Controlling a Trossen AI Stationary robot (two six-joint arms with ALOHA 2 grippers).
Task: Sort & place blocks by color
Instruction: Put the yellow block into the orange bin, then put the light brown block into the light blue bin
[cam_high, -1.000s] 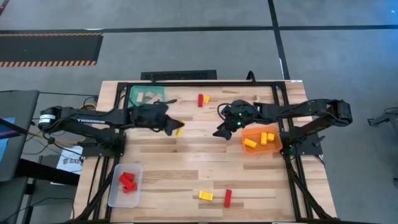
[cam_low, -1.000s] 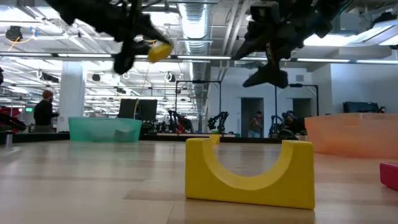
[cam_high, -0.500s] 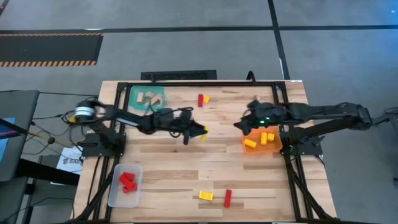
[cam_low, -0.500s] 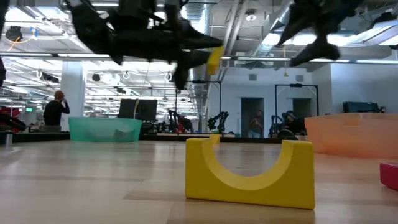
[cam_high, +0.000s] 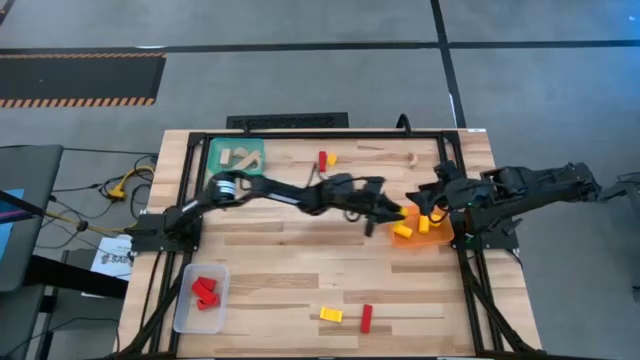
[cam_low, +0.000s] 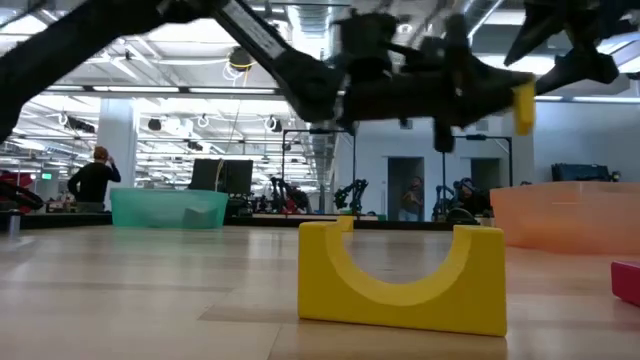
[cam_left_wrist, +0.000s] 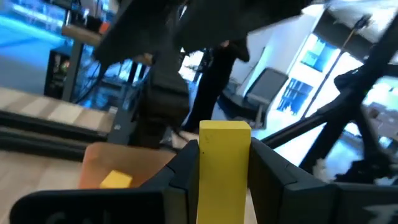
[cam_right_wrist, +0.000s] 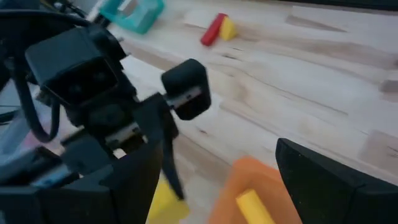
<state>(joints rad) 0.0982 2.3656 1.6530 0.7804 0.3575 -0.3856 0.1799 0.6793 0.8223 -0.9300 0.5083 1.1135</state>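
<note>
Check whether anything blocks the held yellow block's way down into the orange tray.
Nothing visible does. The left gripper holds the yellow block at the orange tray edge; the right gripper hovers open over the tray's far side.

— What was hidden at the left gripper (cam_left_wrist: 224, 171)?
— The lower end of the yellow block (cam_left_wrist: 224, 163) ran between the fingers (cam_left_wrist: 181, 174) and off the picture's edge.
— And the orange tray (cam_right_wrist: 249, 186)?
— Cut off by the edge; one yellow piece (cam_right_wrist: 168, 202) blurred behind a finger.
</note>
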